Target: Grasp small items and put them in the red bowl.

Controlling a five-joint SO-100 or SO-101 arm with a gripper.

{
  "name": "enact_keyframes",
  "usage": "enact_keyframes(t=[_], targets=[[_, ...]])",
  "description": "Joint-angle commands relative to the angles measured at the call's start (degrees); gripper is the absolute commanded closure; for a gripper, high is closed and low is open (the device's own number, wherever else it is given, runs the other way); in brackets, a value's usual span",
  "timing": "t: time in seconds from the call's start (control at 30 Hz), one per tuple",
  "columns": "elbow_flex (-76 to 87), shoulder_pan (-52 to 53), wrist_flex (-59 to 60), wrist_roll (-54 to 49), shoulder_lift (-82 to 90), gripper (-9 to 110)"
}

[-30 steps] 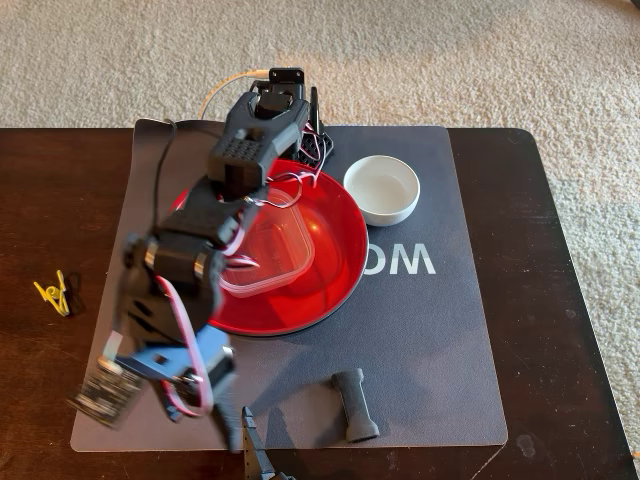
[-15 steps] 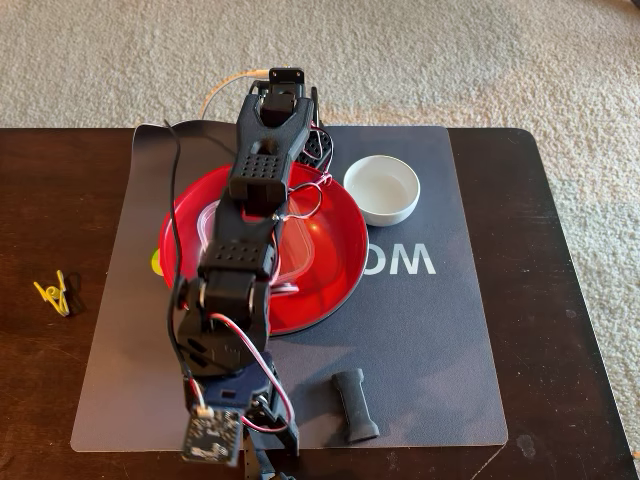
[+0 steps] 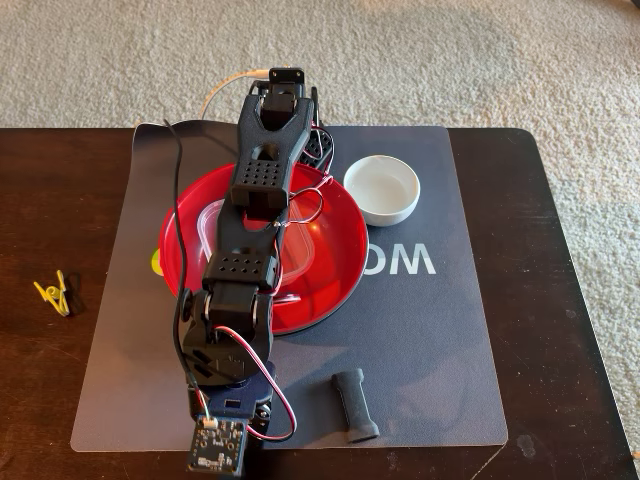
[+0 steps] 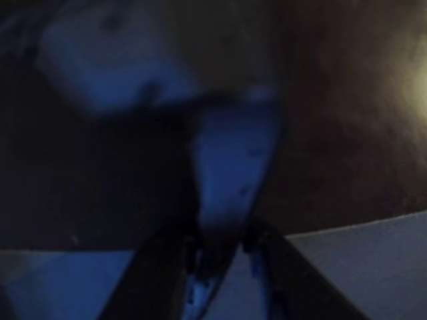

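On the grey mat (image 3: pixel 430 340): dark spool-shaped bar (image 3: pixel 355 403), likely rigid and light, best pinched mid-waist; gripper (image 4: pixel 220 267) state indiscernible.

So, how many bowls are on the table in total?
2. The large glossy red bowl lies on the grey mat, partly under the arm, and the small white bowl stands just right of it in the fixed view. The arm may hide more.

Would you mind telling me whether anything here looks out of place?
Only the yellow clip: it lies on bare wood left of the mat in the fixed view, apart from everything else. The spool-shaped bar lies on the mat, outside the red bowl.
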Motion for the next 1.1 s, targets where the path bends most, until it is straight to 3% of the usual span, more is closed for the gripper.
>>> enact_keyframes(t=[0.0, 0.4, 0.63, 0.93, 1.0, 1.07], targets=[[-2.46, 0.79, -0.53, -0.53, 1.49, 101], [-2.46, 2.02, 1.23, -10.11, 17.14, 101], [-2.46, 2.72, 17.49, -18.46, 36.91, 101], [-2.02, 9.84, 18.72, -26.63, 35.86, 101], [1.85, 10.9, 19.16, -29.18, 38.58, 101], [16.61, 11.16, 19.07, -30.41, 48.69, 101]])
